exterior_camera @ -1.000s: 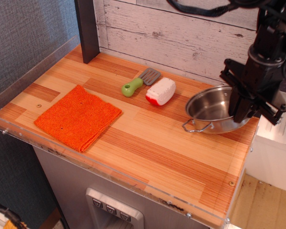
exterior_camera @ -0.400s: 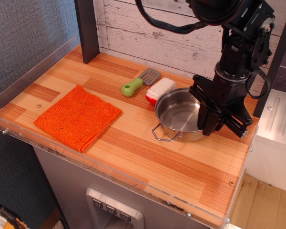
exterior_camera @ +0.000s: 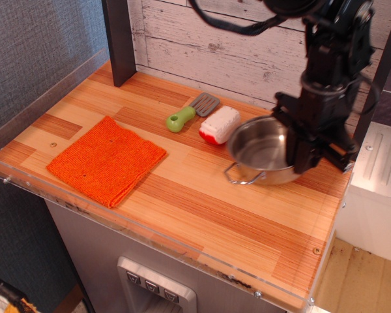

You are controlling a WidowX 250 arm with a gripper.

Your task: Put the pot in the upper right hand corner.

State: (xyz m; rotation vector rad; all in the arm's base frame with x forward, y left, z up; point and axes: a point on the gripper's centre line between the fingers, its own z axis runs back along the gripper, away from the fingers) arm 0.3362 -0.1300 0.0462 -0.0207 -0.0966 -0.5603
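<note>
The shiny steel pot (exterior_camera: 259, 149) is at the right of the striped wood tabletop, just right of the white-and-red toy (exterior_camera: 219, 124). It looks tilted and slightly raised, with one wire handle (exterior_camera: 238, 176) pointing to the front. My gripper (exterior_camera: 300, 160) is shut on the pot's right rim, coming down from above. The upper right hand corner (exterior_camera: 274, 109) of the tabletop lies just behind the pot, by the whitewashed planks, and my arm hides part of it.
A green-handled grey spatula (exterior_camera: 184, 116) lies left of the toy. An orange cloth (exterior_camera: 107, 158) lies at the front left. A dark post (exterior_camera: 119, 39) stands at the back left. A clear plastic rim (exterior_camera: 150, 231) edges the table's front and left sides.
The pot first went left with my gripper toward the toy. It has since come back to the right and a little toward the back, and looks slightly raised.
</note>
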